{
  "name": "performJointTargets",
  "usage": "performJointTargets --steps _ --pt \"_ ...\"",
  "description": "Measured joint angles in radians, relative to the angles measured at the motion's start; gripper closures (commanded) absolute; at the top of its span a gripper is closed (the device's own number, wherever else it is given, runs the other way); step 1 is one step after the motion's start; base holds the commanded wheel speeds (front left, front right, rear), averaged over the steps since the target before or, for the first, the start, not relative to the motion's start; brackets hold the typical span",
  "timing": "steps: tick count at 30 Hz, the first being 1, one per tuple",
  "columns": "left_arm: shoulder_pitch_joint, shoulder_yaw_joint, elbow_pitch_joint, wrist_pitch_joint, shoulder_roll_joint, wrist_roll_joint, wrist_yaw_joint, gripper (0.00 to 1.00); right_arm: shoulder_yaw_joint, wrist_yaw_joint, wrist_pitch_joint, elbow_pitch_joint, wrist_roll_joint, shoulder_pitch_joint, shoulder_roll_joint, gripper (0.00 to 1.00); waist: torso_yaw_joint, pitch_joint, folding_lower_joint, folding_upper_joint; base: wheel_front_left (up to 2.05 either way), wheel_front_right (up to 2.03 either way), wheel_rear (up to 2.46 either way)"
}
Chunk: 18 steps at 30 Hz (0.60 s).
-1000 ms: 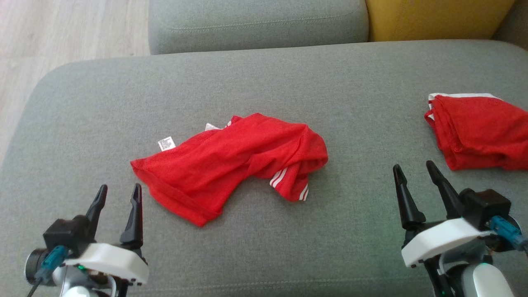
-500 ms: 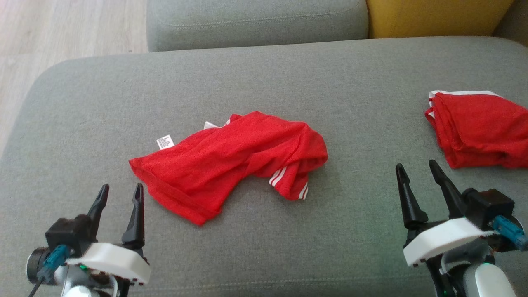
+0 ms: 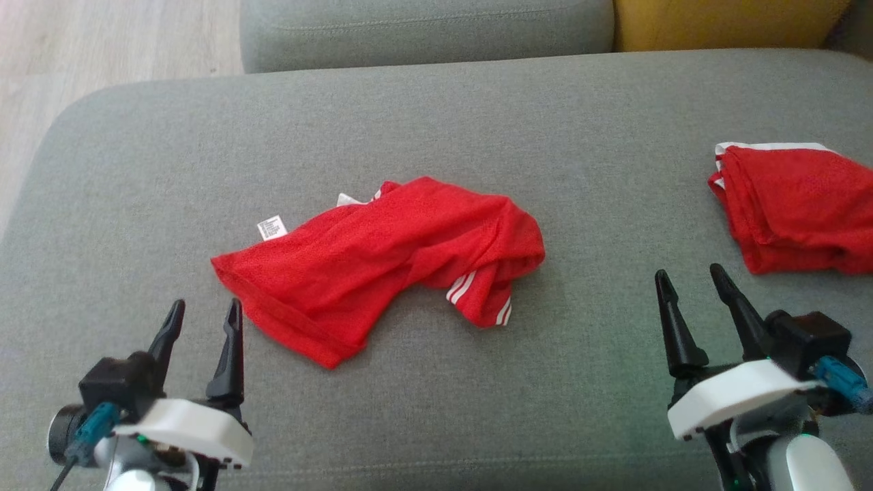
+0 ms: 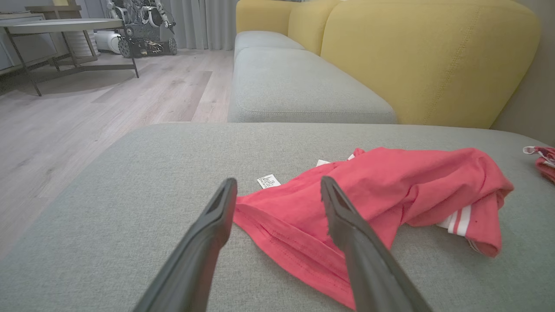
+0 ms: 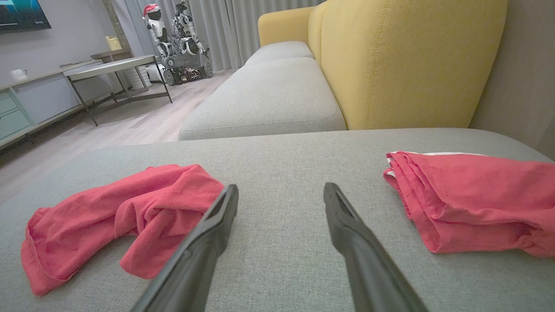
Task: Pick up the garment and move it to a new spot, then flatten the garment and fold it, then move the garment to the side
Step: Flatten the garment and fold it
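Note:
A crumpled red garment (image 3: 382, 262) with white stripes and a white label lies in the middle of the grey cushion (image 3: 436, 129). My left gripper (image 3: 206, 311) stands open at the lower left, its tips just short of the garment's near-left hem. In the left wrist view the garment (image 4: 381, 203) spreads beyond the open fingers (image 4: 214, 219). My right gripper (image 3: 690, 278) is open at the lower right, over bare cushion. In the right wrist view the garment (image 5: 117, 216) lies to the left of the gripper (image 5: 281, 190).
A second red garment (image 3: 794, 208), folded, rests at the cushion's right edge, also seen as a folded pile (image 5: 472, 199) in the right wrist view. A yellow backrest (image 5: 403, 60) rises behind. Wooden floor (image 3: 82, 48) lies beyond the left edge, with a table (image 4: 65, 30) farther off.
The head camera has tilted slightly, so the whole picture has shifted. The garments lie as before and both grippers stay open in place.

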Motion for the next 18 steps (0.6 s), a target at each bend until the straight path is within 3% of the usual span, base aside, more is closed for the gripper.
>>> performJointTargets --steps 8,18 --pt "-0.046 -0.005 -0.005 -0.008 0.003 0.000 -0.002 0.00 0.000 0.000 -0.001 0.065 0.030 -0.040 0.000 0.00 0.014 0.044 0.0000 0.0000 0.00 0.00 0.00" --pt "-0.228 -0.030 0.017 -0.048 -0.005 0.010 -0.054 0.00 0.040 0.000 -0.004 0.287 0.063 -0.359 -0.002 0.00 0.064 0.194 0.0001 0.0000 0.00 0.00 0.00"
